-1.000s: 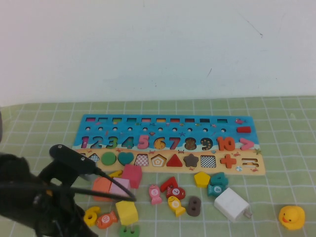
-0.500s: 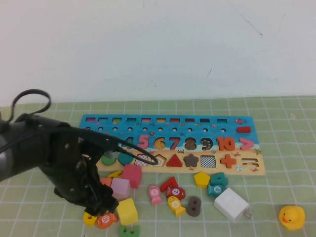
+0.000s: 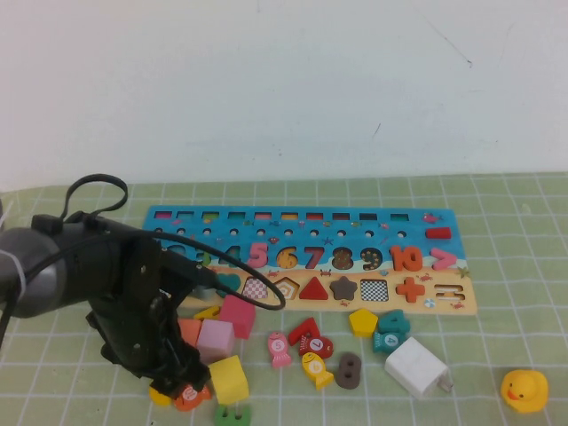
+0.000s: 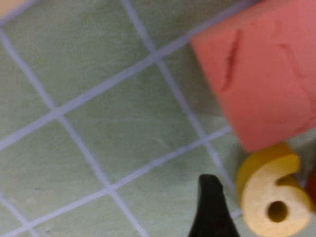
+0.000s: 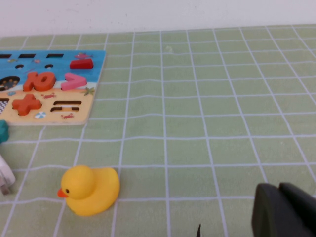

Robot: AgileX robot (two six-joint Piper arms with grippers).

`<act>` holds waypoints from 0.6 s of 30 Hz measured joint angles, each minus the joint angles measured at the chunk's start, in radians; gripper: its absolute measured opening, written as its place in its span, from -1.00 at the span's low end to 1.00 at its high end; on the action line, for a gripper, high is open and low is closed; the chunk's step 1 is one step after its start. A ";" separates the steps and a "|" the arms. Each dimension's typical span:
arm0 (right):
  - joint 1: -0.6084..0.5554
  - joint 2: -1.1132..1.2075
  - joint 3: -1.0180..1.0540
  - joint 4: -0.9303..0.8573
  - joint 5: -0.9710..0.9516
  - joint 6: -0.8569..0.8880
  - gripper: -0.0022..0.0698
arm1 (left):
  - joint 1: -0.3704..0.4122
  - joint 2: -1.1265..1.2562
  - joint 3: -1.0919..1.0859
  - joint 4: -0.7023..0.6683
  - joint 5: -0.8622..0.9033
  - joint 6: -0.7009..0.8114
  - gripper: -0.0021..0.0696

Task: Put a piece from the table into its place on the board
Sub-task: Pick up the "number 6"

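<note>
The yellow numeral "6" lies flat on the green mat, against a salmon block. In the high view only its edge shows under my left arm, at the front left of the loose pieces. My left gripper is lowered right at it; in the left wrist view one black finger stands just beside the 6, not touching it, and the jaws are open. The blue and beige board lies behind, with an empty 6 recess. My right gripper is open and empty over bare mat, out of the high view.
A yellow cube, pink cube, orange fish and green piece crowd the left gripper. A red 7, yellow pentagon, white block and rubber duck lie to the right.
My left arm has swung in from the front-left corner over the loose pieces and come down, so the gripper now sits at the yellow 6. The pieces have not moved.
</note>
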 joint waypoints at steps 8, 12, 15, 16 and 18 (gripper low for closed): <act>0.000 0.000 0.000 0.000 0.000 0.000 -0.94 | 0.080 0.009 0.000 -0.004 0.002 0.002 0.12; 0.000 0.000 0.000 0.000 0.000 0.000 -0.94 | 0.084 0.009 0.000 -0.064 0.004 0.056 0.03; 0.000 0.000 0.000 0.000 0.000 0.000 -0.94 | 0.080 0.009 0.000 -0.092 0.006 0.086 0.00; 0.000 0.000 0.000 0.000 0.000 0.000 -0.94 | 0.080 0.009 0.000 -0.097 0.009 0.085 -0.01; 0.000 0.000 0.000 0.000 0.000 0.000 -0.94 | 0.080 0.009 0.000 -0.088 0.011 0.083 -0.01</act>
